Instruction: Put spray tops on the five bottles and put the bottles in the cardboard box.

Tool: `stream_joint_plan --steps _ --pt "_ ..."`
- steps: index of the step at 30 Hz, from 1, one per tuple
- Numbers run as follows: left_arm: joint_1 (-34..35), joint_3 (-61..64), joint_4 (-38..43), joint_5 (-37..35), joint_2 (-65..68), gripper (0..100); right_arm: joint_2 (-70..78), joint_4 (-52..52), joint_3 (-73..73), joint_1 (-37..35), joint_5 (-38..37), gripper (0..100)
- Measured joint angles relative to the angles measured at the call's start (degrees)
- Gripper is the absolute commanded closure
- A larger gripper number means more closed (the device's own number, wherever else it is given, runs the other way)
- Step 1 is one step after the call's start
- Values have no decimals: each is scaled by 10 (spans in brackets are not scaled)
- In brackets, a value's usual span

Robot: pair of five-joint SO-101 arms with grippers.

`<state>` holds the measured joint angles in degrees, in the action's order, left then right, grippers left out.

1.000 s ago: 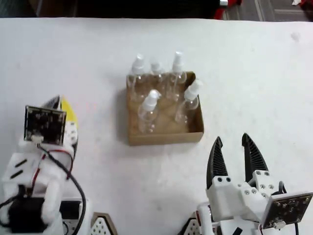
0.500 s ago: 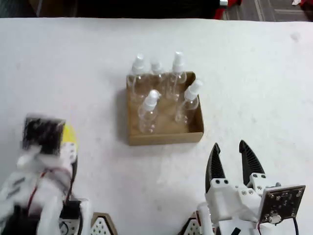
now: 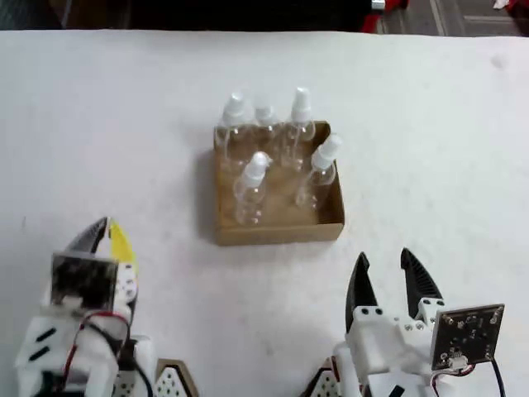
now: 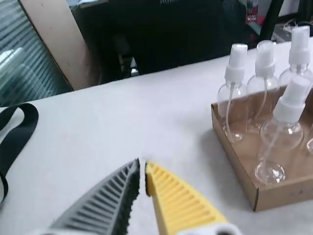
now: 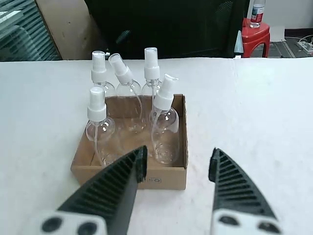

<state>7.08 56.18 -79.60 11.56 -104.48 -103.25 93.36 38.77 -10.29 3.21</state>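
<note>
Five bottles [image 3: 252,188] stand in the cardboard box [image 3: 279,227] (table [image 3: 124,124] centre).

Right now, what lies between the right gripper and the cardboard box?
Nothing: only a bare strip of white table separates the right gripper from the cardboard box, as the high view shows.

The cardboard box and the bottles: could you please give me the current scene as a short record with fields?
box: cardboard box, open-topped, on the white table
bottles: five bottles, all standing inside the box, some leaning
tops: spray tops fitted on all five
left arm: left gripper shut, empty, apart from the box
right arm: right gripper open, empty, short of the box
task state: looks complete
</note>
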Motion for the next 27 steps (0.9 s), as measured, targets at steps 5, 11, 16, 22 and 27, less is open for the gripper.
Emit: stream_joint_plan --steps 5,11,16,22,27 --pt "0 103 35 2 0 976 0 0 0 0 0 813" --pt "2 244 108 2 2 976 0 -1 69 0 0 811" --pt "4 371 171 7 13 976 0 -80 231 -1 0 811" --pt "6 408 178 7 13 976 0 -229 498 2 0 812" --pt "5 408 107 7 13 976 -5 -232 569 3 0 813"
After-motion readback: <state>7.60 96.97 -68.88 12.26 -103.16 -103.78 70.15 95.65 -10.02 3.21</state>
